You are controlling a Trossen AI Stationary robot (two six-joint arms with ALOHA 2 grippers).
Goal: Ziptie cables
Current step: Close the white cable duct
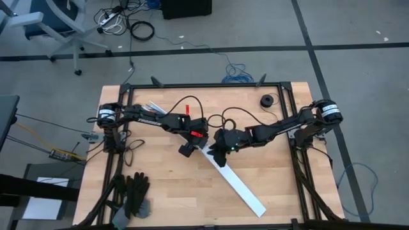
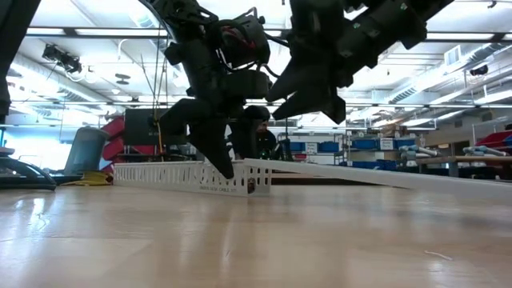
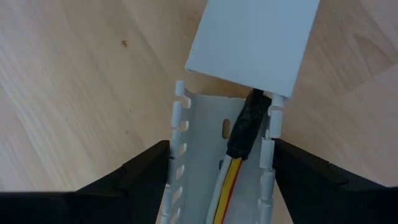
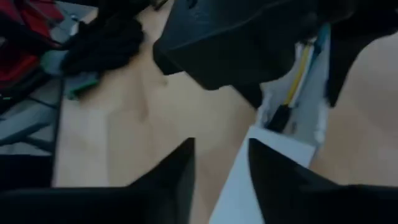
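The cables (image 3: 231,180), yellow, red and white wires ending in a dark plug (image 3: 245,124), lie inside the white slotted channel (image 3: 205,143), which rests on the table (image 2: 172,178). A flat white cover strip (image 1: 236,185) rests one end (image 3: 255,43) on the channel's end, over the plug's tip. My left gripper (image 3: 221,155) points down astride the channel's end (image 1: 190,149). My right gripper (image 4: 217,149) is open and hovers above the cover's upper end (image 1: 216,152), clear of it in the low view (image 2: 308,100). The right wrist view shows the wires (image 4: 298,68) behind the left gripper. My left gripper holds the slotted channel near its end, one finger against each slotted side wall (image 3: 177,155), (image 3: 268,152). The fingers (image 2: 218,156) come from above, pointing down, across the channel. The channel stays flat on the table.
A pair of black gloves (image 1: 134,191) lies near the table's near left corner. A black roll (image 1: 266,101) sits toward the far right. Black frame rails (image 1: 307,185) run along the table's sides. Bare wood (image 1: 172,191) lies left of the cover strip.
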